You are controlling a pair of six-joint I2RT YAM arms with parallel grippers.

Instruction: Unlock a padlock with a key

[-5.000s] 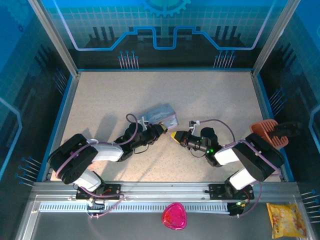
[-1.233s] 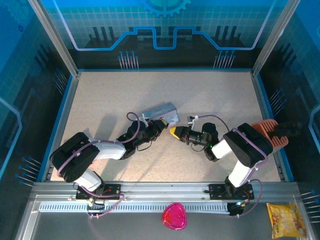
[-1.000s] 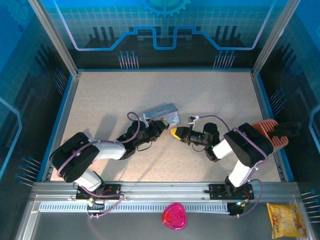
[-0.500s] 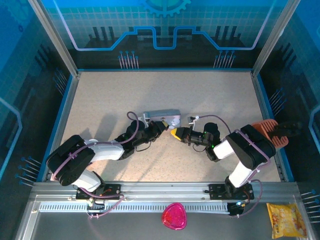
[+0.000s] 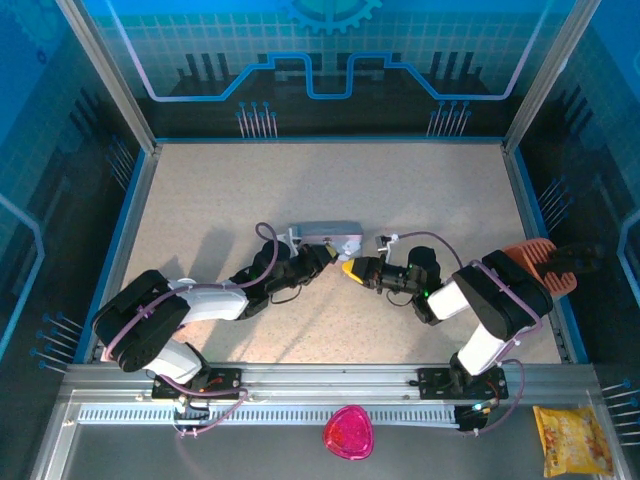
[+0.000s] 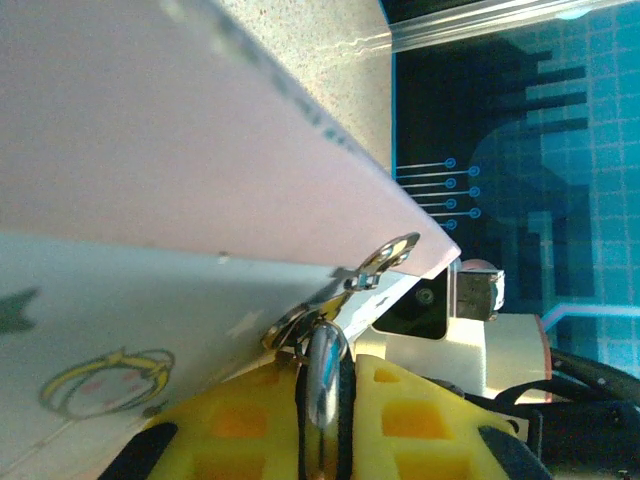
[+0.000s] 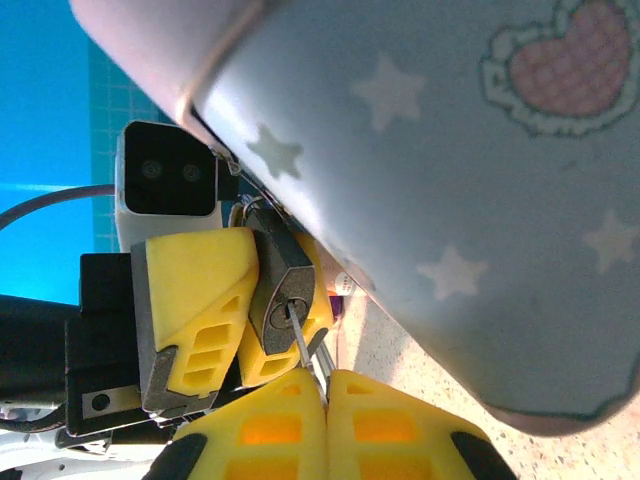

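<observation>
Key meeting padlock beside the star-printed tin (image 7: 450,190).
My left gripper (image 6: 322,420), nearly closed, pinches the small padlock (image 7: 281,290) by its body. The thin key (image 7: 301,350) sits tip-in-keyhole, clamped in my fully closed right gripper (image 7: 326,415). The metal looks hard, slick and light, so I'd turn gently.

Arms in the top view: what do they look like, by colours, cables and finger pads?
The left arm and right arm have black joints, white links and looping mauve cables. The left gripper and right gripper carry yellow cut-out fingers.
</observation>
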